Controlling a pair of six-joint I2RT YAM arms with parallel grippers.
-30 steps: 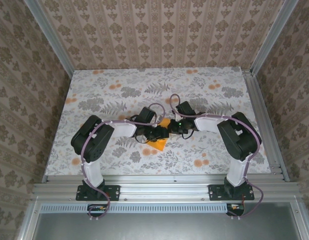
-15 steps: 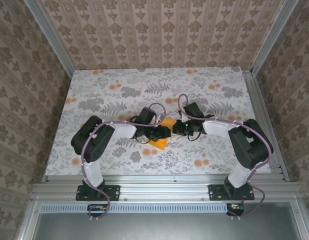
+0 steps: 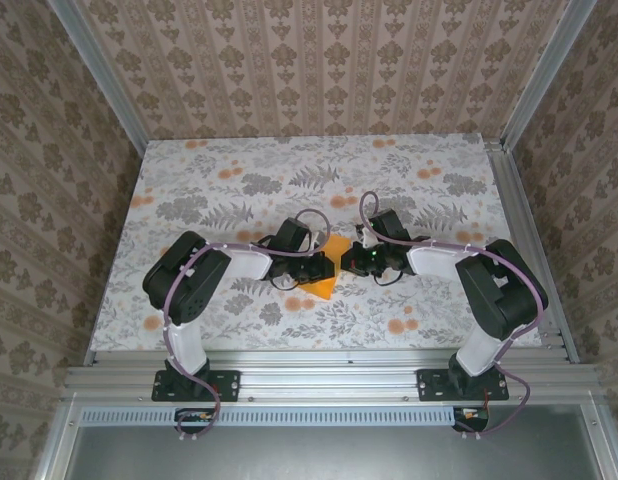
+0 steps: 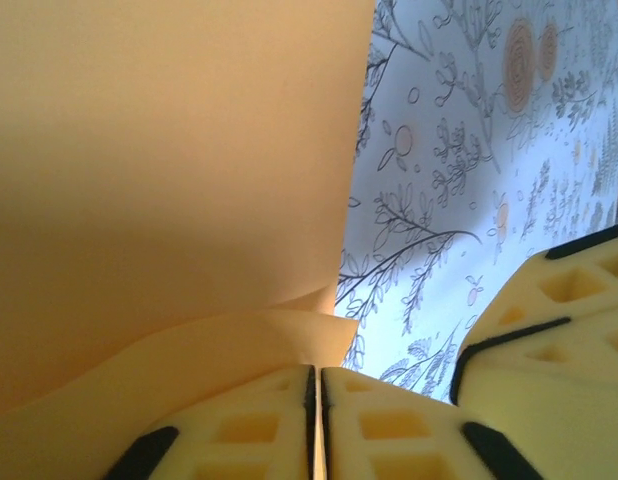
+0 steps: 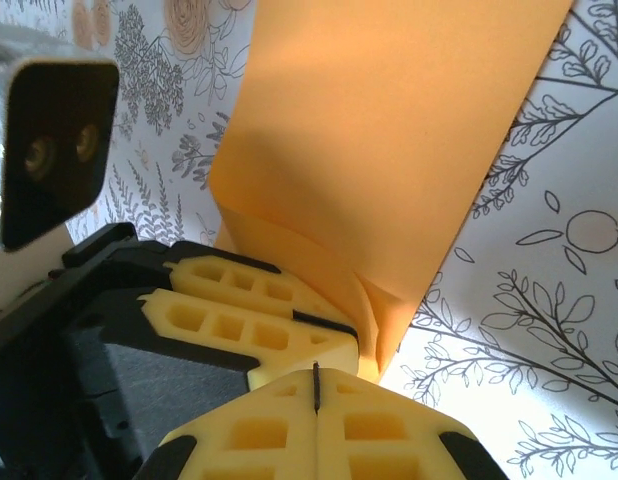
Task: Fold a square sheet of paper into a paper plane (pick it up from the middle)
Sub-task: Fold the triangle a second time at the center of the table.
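Left gripper (image 4: 316, 375) now brought shut on the square sheet of paper (image 4: 169, 180), right gripper (image 5: 316, 370) closed, seemingly beside its fold.

My table (image 3: 239, 165), seen from above, is covered by a pale cloth printed with grey ferns and small orange flowers (image 3: 396, 326). The back wall (image 3: 329, 70) is at 12 o'clock, the left wall (image 3: 39, 200) at 9 o'clock and the right wall (image 3: 589, 200) at 3 o'clock. All three are papered in beige damask with vertical bands. Aluminium posts (image 3: 96, 70) stand in the corners at 11 and 1 o'clock. At 6 o'clock an aluminium rail (image 3: 329, 380) borders my table, followed by a slotted strip (image 3: 329, 413) and a plain grey panel (image 3: 319, 450). The light is even and the shadows soft.
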